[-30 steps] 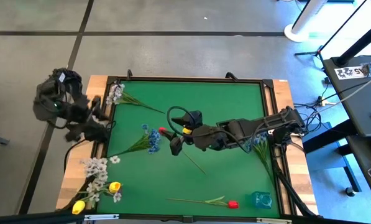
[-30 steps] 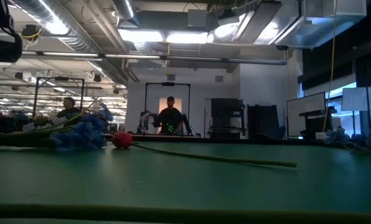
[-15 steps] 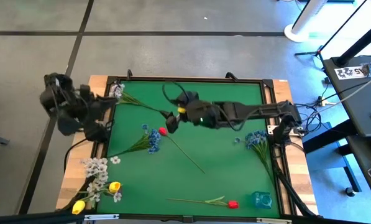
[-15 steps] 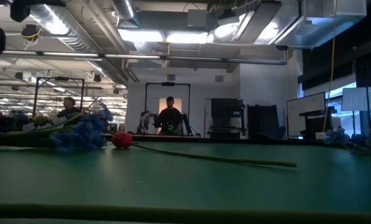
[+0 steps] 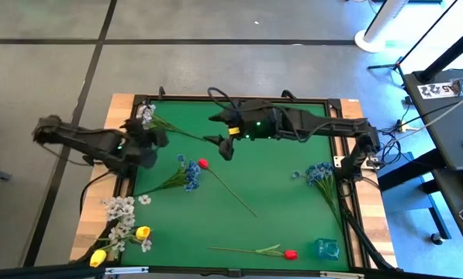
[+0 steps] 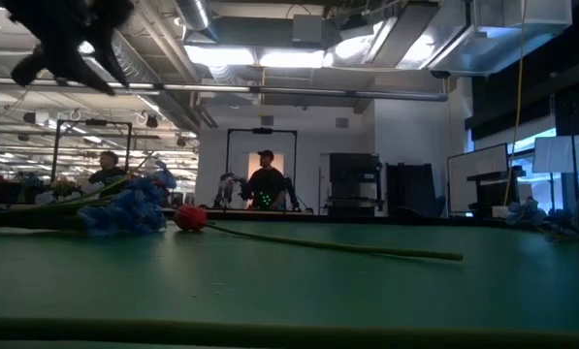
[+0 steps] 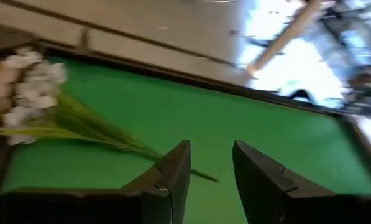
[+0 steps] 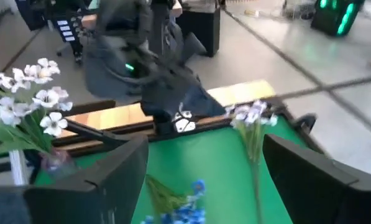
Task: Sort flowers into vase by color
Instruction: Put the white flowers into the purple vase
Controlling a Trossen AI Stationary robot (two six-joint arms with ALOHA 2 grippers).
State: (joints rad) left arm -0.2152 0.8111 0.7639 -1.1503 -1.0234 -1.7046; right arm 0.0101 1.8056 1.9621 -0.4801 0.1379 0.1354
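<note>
Both arms hover above the green mat [image 5: 278, 186] and touch nothing. My left gripper [image 5: 153, 146] [image 7: 210, 180] is open at the table's left edge, close to the white spray [image 5: 144, 116] [image 7: 27, 81], whose stem lies on the mat. My right gripper [image 5: 222, 146] [image 8: 207, 180] is wide open over the far middle of the mat and faces the left arm [image 8: 148, 68]. A red tulip [image 5: 203, 163] [image 6: 191, 217] lies flat beside a blue cluster [image 5: 191, 173] [image 6: 124, 208]. A small teal vase [image 5: 326, 248] stands at the near right corner.
More flowers lie on the mat: a blue cluster [image 5: 319, 172] by the right edge, a second red tulip [image 5: 289, 253] near the vase, and a white spray [image 5: 119, 209] with two yellow tulips [image 5: 142, 232] at the near left corner. A person [image 6: 265, 184] stands far behind the table.
My right gripper has moved from above the red tulip's stem at mid-table toward the far edge and slightly left. My left arm has unfolded from outside the left edge and reached in over it, toward the white spray. No flower has moved.
</note>
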